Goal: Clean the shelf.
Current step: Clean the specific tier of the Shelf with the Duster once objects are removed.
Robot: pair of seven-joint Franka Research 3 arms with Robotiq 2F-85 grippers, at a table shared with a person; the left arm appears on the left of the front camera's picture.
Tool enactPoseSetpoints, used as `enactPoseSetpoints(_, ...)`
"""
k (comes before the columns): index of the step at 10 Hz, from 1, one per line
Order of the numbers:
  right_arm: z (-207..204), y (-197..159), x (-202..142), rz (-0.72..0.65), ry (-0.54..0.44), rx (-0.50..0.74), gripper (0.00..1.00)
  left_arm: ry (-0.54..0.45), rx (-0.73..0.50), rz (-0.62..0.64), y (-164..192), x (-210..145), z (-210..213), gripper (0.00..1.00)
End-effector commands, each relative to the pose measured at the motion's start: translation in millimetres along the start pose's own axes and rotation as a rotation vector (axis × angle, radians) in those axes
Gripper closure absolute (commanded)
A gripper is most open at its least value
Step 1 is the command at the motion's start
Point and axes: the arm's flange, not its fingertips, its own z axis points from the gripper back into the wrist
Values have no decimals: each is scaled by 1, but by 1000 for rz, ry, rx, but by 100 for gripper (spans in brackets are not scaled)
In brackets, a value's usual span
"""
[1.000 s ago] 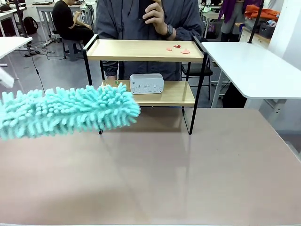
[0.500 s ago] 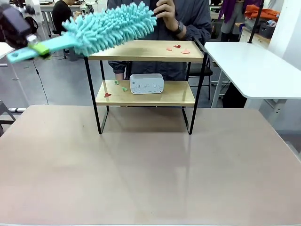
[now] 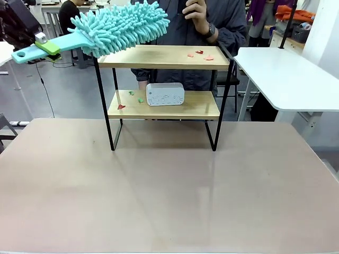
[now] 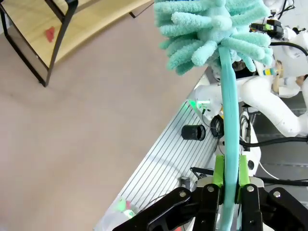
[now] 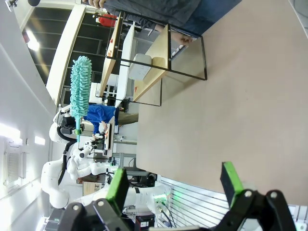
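Duster [image 3: 122, 26] lifted off worktop [image 3: 169, 201] level; head over left end of shelf [image 3: 190, 106] at worktop far side, axis along top board [image 3: 159, 57], scraps [image 3: 200, 53] rightward. Left tool [image 3: 46, 48] clenched handle [image 3: 66, 43]; right tool [image 5: 173, 182] spread.

**Open table out front, tight around the rack**

The brown table [image 3: 169, 201] lies bare from edge to edge, so either side gives free passage up to the black legs of the shelf [image 3: 159, 57]. The teal duster [image 3: 124, 24] hangs over the top board's left end and closes that corner from above. The board's right half is open apart from a few red scraps [image 3: 200, 54].

Between the boards, a white box [image 3: 165, 93] blocks the middle of the lower one. There is room on both sides of it, with small bits [image 3: 121, 106] on the left.

A person [image 3: 183, 34] stands close behind, with a hand [image 3: 197, 11] raised above the far edge. A white side table [image 3: 286, 74] stands just beside the shelf on the right.
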Motion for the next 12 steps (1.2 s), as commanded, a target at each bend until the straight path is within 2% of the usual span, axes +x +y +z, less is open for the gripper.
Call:
enactPoseSetpoints(1,-1,1,1,27,-13,23,0,-1,2,-5,-6,-2,0,87)
enactPoseSetpoints(2,-1,1,1,27,-13,23,0,-127,50,19,-15,2,-8,87)
enactPoseSetpoints(3,-1,1,1,27,-13,23,0,-206,110,38,-23,9,-18,87)
enactPoseSetpoints(5,-1,1,1,27,-13,23,0,-206,194,98,-30,20,-36,87)
enactPoseSetpoints(6,-1,1,1,27,-13,23,0,-173,252,169,-32,22,-44,87)
enactPoseSetpoints(8,-1,1,1,27,-13,23,0,-218,370,261,-34,24,-52,87)
enactPoseSetpoints(9,-1,1,1,27,-13,23,0,-233,403,261,-36,25,-56,87)
enactPoseSetpoints(10,-1,1,1,27,-13,23,0,-291,447,271,-36,30,-61,87)
enactPoseSetpoints(12,-1,1,1,27,-13,23,0,-258,469,264,-35,36,-70,87)
